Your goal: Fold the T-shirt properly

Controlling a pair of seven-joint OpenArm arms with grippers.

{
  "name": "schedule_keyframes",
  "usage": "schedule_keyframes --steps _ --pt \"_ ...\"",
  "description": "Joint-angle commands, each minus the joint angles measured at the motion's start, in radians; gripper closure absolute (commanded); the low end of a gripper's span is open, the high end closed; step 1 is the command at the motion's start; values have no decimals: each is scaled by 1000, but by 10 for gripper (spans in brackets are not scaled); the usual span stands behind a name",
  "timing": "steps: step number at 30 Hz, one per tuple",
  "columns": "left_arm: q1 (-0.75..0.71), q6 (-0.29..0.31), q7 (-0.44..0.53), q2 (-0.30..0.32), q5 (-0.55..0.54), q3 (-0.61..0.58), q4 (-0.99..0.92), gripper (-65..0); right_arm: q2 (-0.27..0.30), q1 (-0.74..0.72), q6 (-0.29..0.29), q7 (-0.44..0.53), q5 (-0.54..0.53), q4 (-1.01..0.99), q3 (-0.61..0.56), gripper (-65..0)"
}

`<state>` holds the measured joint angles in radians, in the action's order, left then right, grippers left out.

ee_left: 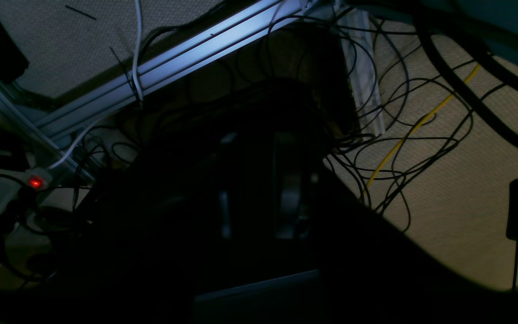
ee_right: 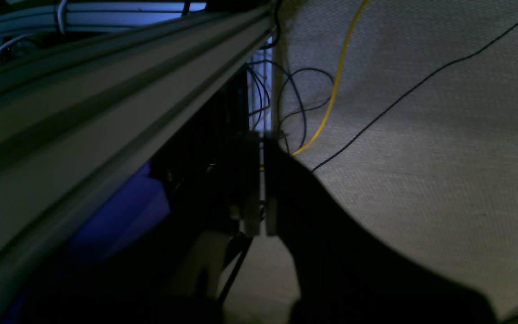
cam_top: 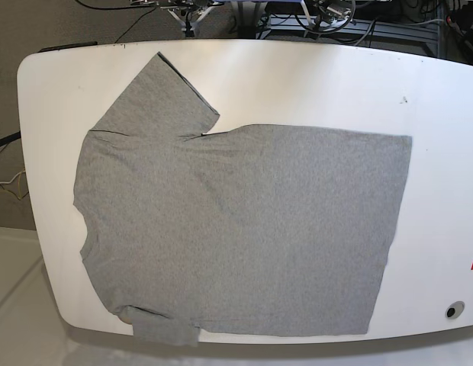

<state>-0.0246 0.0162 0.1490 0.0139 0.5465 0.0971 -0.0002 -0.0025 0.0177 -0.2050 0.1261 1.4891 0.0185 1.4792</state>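
1. The T-shirt [cam_top: 236,229] lies spread flat on the white table [cam_top: 313,84], plain grey side up, and covers most of the tabletop.
2. Its collar end is toward the table's left edge in the base view; its hem runs parallel to the right edge, with a bare white strip between them.
3. One sleeve [cam_top: 156,95] reaches toward the far left corner and lies wholly on the tabletop.
4. The other sleeve [cam_top: 164,329] is at the near edge, and its tip hangs slightly over that edge.
5. The cloth's near side runs close along the near edge; the far side leaves a broad white band up to the far edge.
6. No arm or gripper is over the table in the base view.
7. The left wrist view is very dark: the left gripper [ee_left: 259,202] is a black outline over a carpeted floor with tangled cables [ee_left: 403,148] and an aluminium rail [ee_left: 173,67]. I cannot tell whether its jaws are spread or together.
8. In the right wrist view the right gripper [ee_right: 262,189] has its fingers pressed together, with only a thin line between them and nothing in it.
9. Behind it are a grey rail [ee_right: 106,103], carpet and a yellow cable [ee_right: 337,76].
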Motion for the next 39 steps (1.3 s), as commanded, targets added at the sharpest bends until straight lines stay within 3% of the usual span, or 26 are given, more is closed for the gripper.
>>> schedule_keyframes --steps 1,39 --pt "-8 11 41 -9 -11 6 0 -100 9 11 -27 19 -6 17 1 0" --pt "-1 11 16 -9 -7 11 0 -117 13 13 -69 13 -6 22 2 0"
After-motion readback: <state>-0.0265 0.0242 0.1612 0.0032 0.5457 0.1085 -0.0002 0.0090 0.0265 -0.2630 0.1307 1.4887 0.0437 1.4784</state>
